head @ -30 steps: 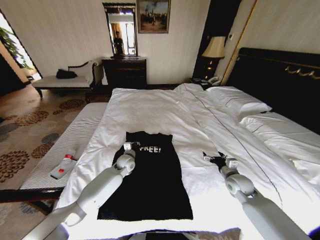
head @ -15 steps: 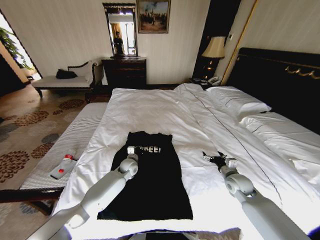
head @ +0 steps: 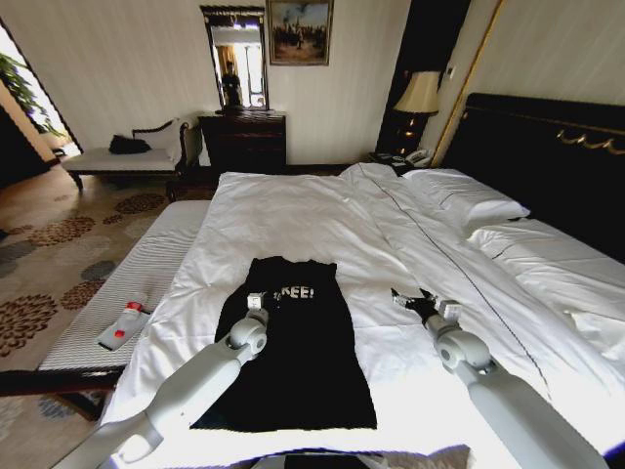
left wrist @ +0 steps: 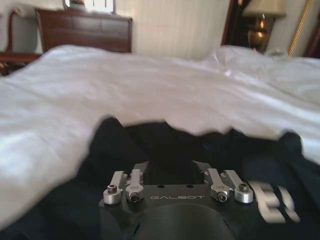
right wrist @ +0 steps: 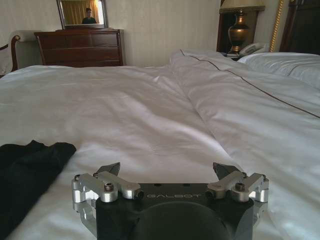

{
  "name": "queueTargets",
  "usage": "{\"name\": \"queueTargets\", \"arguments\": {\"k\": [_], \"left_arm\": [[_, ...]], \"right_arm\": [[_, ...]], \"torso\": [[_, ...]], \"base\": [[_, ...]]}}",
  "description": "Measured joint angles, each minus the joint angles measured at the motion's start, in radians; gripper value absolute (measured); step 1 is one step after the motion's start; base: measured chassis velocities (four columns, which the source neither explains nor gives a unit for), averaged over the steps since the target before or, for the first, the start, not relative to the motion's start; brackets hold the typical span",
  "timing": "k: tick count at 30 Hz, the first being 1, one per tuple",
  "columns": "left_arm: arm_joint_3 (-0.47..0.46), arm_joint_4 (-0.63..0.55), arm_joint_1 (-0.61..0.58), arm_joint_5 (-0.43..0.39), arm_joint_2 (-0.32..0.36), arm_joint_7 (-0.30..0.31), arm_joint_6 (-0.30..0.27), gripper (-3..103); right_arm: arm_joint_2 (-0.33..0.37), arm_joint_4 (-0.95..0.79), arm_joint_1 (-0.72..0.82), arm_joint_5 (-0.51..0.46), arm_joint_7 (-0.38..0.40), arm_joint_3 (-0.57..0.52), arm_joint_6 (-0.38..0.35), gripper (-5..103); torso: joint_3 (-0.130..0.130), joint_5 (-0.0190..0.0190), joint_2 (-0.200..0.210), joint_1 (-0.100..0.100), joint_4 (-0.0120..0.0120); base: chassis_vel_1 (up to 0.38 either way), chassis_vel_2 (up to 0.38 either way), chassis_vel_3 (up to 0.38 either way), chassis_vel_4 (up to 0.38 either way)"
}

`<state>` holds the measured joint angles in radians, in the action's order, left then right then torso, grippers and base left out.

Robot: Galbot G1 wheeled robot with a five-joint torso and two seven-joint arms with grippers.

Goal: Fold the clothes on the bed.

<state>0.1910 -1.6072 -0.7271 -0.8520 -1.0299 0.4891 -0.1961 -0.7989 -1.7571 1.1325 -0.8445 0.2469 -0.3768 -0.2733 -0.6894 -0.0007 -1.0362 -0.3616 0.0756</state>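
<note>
I have the black short-sleeved T-shirt with white lettering (head: 293,342) lying flat on the large white-sheeted bed (head: 322,215), near its foot and toward the side with the striped bench (head: 127,293). The shirt's long axis runs from the hem closest to me up toward the collar, roughly along the direction my arms reach; its sleeves look already turned in, leaving a narrow rectangle.

My left gripper (head: 256,298) sits over the shirt's upper chest, just beside the first letters of the print, its body covering part of them. From the left wrist view the left gripper's (left wrist: 177,175) finger bases are spread apart, but the tips are lost against the dark cloth, so I cannot tell whether it pinches any fabric.

My right gripper (head: 422,301) is off the shirt, over bare duvet on the headboard side, with white sheet between it and the shirt's edge. Its jaws are spread wide and hold nothing; the right wrist view confirms this gripper (right wrist: 170,172) has only sheet ahead, the shirt's corner (right wrist: 30,170) off to one side.

I judge the left arm nearer the collar; the right must cross toward the shirt first.
</note>
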Motion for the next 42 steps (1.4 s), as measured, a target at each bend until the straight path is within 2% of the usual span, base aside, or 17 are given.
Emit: {"name": "queueTargets", "arguments": {"k": [1,2,4,5,6,7,8,9,10,13,17,20,28,31,37,39,42], "left_arm": [[-0.01,0.0,0.003,-0.002,0.003,-0.001,0.001,55],[-0.035,0.0,0.011,-0.013,0.009,-0.003,0.003,66],[-0.061,0.007,0.021,-0.028,0.015,-0.003,0.003,71],[-0.061,0.007,0.021,-0.028,0.015,-0.003,0.003,71],[-0.071,0.013,0.027,-0.036,0.018,-0.003,0.004,76],[-0.08,0.021,0.035,-0.046,0.021,-0.003,0.004,82],[-0.091,0.033,0.047,-0.062,0.026,-0.003,0.003,87],[-0.095,0.042,0.057,-0.074,0.03,-0.005,0.001,87],[-0.095,0.042,0.057,-0.074,0.03,-0.005,0.001,87],[-0.108,0.072,0.086,-0.136,0.033,-0.01,-0.02,99],[-0.117,0.137,0.12,-0.167,0.024,-0.037,-0.026,100],[-0.118,0.177,0.136,-0.177,0.02,-0.059,-0.028,100],[-0.093,0.402,0.227,-0.169,-0.024,-0.155,-0.031,100],[-0.086,0.427,0.24,-0.164,-0.031,-0.17,-0.029,100],[-0.031,0.518,0.296,-0.16,-0.05,-0.263,-0.003,101],[0.01,0.568,0.323,-0.154,-0.055,-0.332,0.016,98],[0.028,0.607,0.338,-0.136,-0.063,-0.372,0.04,95]], "right_arm": [[0.003,0.002,-0.009,-0.007,0.0,0.009,-0.002,100],[0.011,0.008,-0.037,-0.039,0.0,0.035,-0.012,100],[0.018,0.008,-0.08,-0.114,0.015,0.067,-0.046,100],[0.018,0.008,-0.08,-0.114,0.015,0.067,-0.046,100],[0.02,0.005,-0.102,-0.168,0.028,0.078,-0.072,100],[0.023,-0.002,-0.131,-0.264,0.051,0.091,-0.119,100],[0.023,-0.006,-0.182,-0.418,0.093,0.111,-0.196,100],[0.022,-0.002,-0.213,-0.483,0.111,0.124,-0.229,100],[0.022,-0.002,-0.213,-0.483,0.111,0.124,-0.229,100],[0.01,0.055,-0.292,-0.58,0.121,0.162,-0.278,100],[-0.001,0.091,-0.301,-0.577,0.114,0.172,-0.283,100],[-0.004,0.092,-0.293,-0.565,0.109,0.173,-0.283,100],[-0.008,0.094,-0.276,-0.528,0.1,0.173,-0.274,100],[-0.007,0.094,-0.277,-0.528,0.1,0.173,-0.273,100],[0.003,0.091,-0.279,-0.547,0.117,0.17,-0.272,100],[0.011,0.087,-0.278,-0.548,0.119,0.168,-0.272,100],[0.015,0.084,-0.277,-0.549,0.121,0.168,-0.271,100]], "torso": [[0.0,0.0001,0.0,0.0,-0.0001],[0.0,0.0,0.0,0.0,0.0],[0.0,0.0,0.0,0.0,0.0003],[0.0,0.0,0.0,0.0,0.0003],[0.0,0.0001,0.0,0.0,0.0002],[0.0,-0.0001,0.0,0.0,0.0001],[0.0,-0.0001,0.0,0.0,-0.0002],[0.0,-0.0001,0.0,0.0,-0.0003],[0.0,-0.0001,0.0,0.0,-0.0003],[0.0,-0.0003,0.0,0.0,-0.0006],[0.0,0.0001,0.0,0.0,0.0007],[0.0,0.0,0.0,0.0,0.0006],[0.0,0.0,0.0,0.0,0.0],[0.0,0.0,0.0,0.0,0.0002],[0.0,0.0002,0.0,0.0,-0.0001],[0.0,0.0002,0.0,0.0,0.0001],[0.0,0.0002,0.0,0.0,0.0001]], "base": [[0.0,0.0,0.0,0.0],[0.0,0.0,0.0,0.0],[0.0,0.0,0.0,0.0],[0.0,0.0,0.0,0.0],[0.0,0.0,0.0,0.0],[0.0,0.0,0.0,0.0],[0.0,0.0,0.0,0.0],[0.0,0.0,0.0,0.0],[0.0,0.0,0.0,0.0],[0.0,0.0,0.0,0.0],[0.0,0.0,0.0,0.0],[0.0,0.0,0.0,0.0],[0.0,0.0,0.0,0.0],[0.0,0.0,0.0,0.0],[0.0,0.0,0.0,0.0],[0.0,0.0,0.0,0.0],[0.0,0.0,0.0,0.0]]}}
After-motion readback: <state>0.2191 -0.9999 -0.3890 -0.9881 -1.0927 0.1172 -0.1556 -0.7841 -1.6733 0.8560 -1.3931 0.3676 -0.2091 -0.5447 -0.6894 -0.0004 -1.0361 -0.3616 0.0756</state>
